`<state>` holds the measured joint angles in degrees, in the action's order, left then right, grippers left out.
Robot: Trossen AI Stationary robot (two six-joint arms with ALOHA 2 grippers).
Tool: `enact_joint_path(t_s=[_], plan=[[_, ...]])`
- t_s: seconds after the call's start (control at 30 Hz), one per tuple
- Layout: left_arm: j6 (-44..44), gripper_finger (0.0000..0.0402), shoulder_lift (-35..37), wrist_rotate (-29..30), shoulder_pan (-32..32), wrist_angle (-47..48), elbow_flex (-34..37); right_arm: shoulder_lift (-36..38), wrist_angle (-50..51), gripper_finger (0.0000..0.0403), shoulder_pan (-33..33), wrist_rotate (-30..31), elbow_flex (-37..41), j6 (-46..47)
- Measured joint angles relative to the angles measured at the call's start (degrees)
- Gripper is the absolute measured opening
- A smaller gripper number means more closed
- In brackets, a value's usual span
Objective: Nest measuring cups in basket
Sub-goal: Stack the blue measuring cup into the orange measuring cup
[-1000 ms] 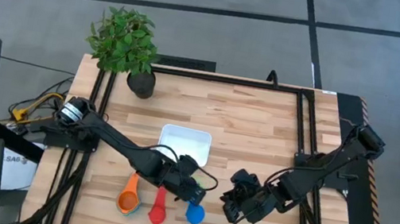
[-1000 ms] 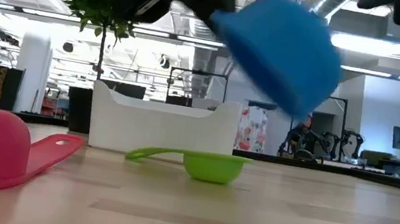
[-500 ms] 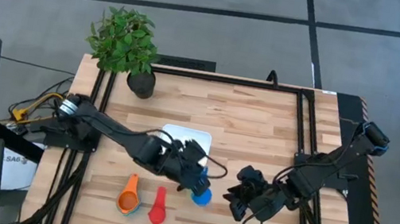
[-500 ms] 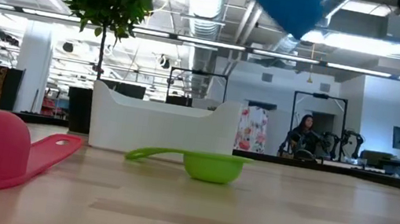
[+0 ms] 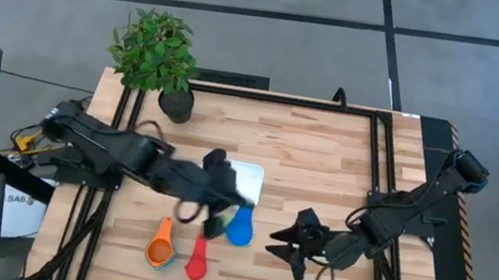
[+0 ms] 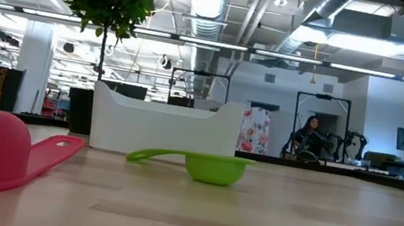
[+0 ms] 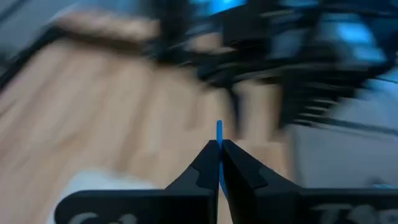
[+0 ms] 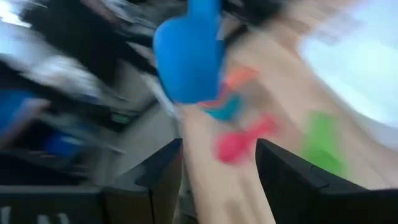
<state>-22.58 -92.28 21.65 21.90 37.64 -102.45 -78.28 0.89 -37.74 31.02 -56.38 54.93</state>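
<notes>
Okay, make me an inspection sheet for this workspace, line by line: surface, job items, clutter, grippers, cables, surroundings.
Surface: wooden table, black rails along its edges.
Job's things: white basket mid-table; blue cup held in the air by its handle, beside the basket; orange cup and red cup near the front edge; green cup on the table in front of the basket.
Clutter: potted plant at the back left corner.
Grippers: left gripper shut on the blue cup's handle; right gripper open, holding nothing, right of the blue cup.
Cables: a bundle off the table's left edge.
Surroundings: grey floor; person far behind.
</notes>
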Motion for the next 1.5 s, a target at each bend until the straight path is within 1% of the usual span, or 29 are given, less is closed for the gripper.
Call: enact_joint_path(t_s=[0.07, 0.13, 0.2, 0.33, 0.47, 0.6, 0.7, 0.8, 0.9, 0.97, 1.07, 1.13, 1.23, 1.37, 1.5], plan=[[4.96, 0.0000, 1.41, -6.63, 0.21, -3.94, 0.00, 0.23, -14.28, 0.0222, 1.61, -3.67, 3.83, -4.68], [8.41, 0.0000, 2.35, -11.46, 0.23, -7.66, 0.00, 0.33, -26.45, 0.0221, 3.71, -7.17, 6.86, -7.73], [11.47, 0.0000, 3.13, -15.74, 0.16, -11.79, 0.00, 0.24, -35.92, 0.0219, 6.07, -10.87, 9.09, -8.76], [19.19, 0.0000, 4.25, -22.07, -0.24, -19.09, 0.00, -1.84, -46.78, 0.0219, 10.42, -19.29, 9.72, -8.89], [23.59, 0.0000, 4.23, -29.23, -1.76, -25.44, 0.01, -4.40, -54.63, 0.0217, 13.77, -26.87, 8.73, -8.80], [25.91, 0.0000, 4.19, -34.51, -4.00, -28.63, 0.01, -7.15, -57.29, 0.0216, 16.72, -34.05, 6.03, -8.46], [26.69, 0.0000, 4.14, -39.38, -6.42, -31.35, 0.02, -8.51, -57.59, 0.0217, 18.84, -37.39, 3.86, -8.74], [26.02, 0.0000, 4.16, -48.22, -9.65, -35.72, 0.02, -9.18, -59.67, 0.0215, 20.71, -41.19, 2.57, -10.84], [23.41, 0.0000, 4.16, -57.52, -13.06, -41.05, 0.02, -9.01, -64.51, 0.0215, 22.59, -44.81, 2.06, -11.80], [21.85, 0.0000, 4.18, -61.80, -15.13, -45.08, 0.02, -9.01, -67.13, 0.0215, 23.81, -46.79, 2.08, -11.80], [21.20, 0.0000, 4.25, -64.07, -18.00, -48.54, 0.02, -9.01, -67.72, 0.0214, 25.42, -48.29, 1.21, -11.88], [21.25, 0.0000, 4.25, -65.22, -20.01, -49.03, 0.02, -9.01, -66.85, 0.0213, 26.63, -49.10, 0.05, -11.92], [22.46, 0.0000, 4.25, -68.84, -22.53, -49.12, 0.02, -9.05, -65.26, 0.0213, 28.39, -50.11, -2.17, -11.97], [23.18, 0.0000, 4.16, -71.16, -24.27, -51.86, 0.06, -9.05, -63.59, 0.0212, 30.89, -53.59, -4.60, -11.93], [22.50, 0.0000, 4.20, -74.06, -25.29, -57.72, 0.07, -9.09, -57.62, 0.0211, 33.09, -56.57, -7.34, -11.94]])
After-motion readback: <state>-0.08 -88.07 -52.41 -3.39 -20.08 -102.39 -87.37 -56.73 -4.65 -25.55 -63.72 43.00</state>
